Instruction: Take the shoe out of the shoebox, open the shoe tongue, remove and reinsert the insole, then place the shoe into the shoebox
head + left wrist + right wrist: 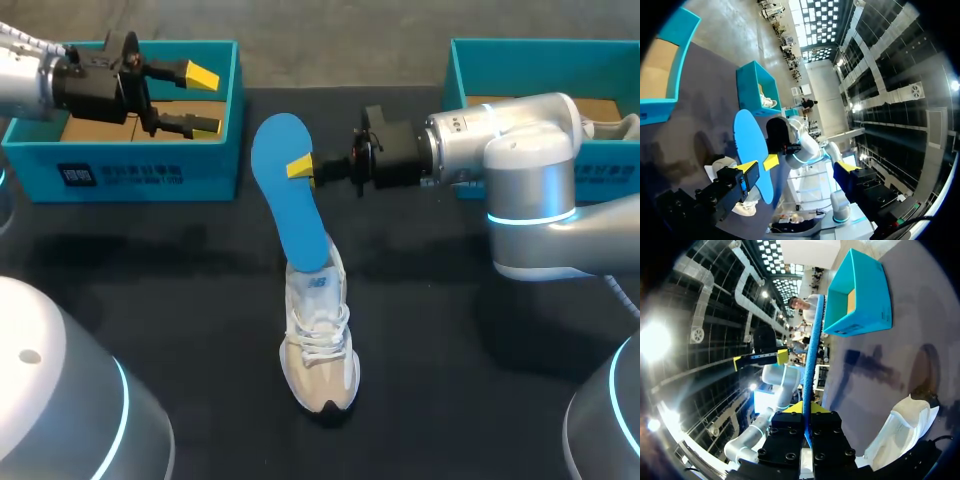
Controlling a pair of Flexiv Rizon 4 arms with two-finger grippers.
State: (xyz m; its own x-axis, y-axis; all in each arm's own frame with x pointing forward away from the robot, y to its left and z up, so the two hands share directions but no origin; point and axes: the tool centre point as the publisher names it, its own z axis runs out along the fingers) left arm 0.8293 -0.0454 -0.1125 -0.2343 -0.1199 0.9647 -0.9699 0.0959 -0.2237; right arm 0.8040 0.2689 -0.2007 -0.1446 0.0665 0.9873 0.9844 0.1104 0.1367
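A white and beige sneaker stands on the black table, toe toward me. A blue insole is held in the air above the sneaker, leaning back and to the left. My right gripper is shut on the insole's edge near the upper end. In the right wrist view the insole shows edge-on between the gripper's fingers, with the sneaker beside it. My left gripper hangs open over the left shoebox, holding nothing. From the left wrist view the insole and sneaker lie ahead of the open gripper.
A second blue shoebox stands at the back right, behind my right arm, with something white inside it. Both boxes have brown cardboard floors. Black table surface spreads around the sneaker on all sides.
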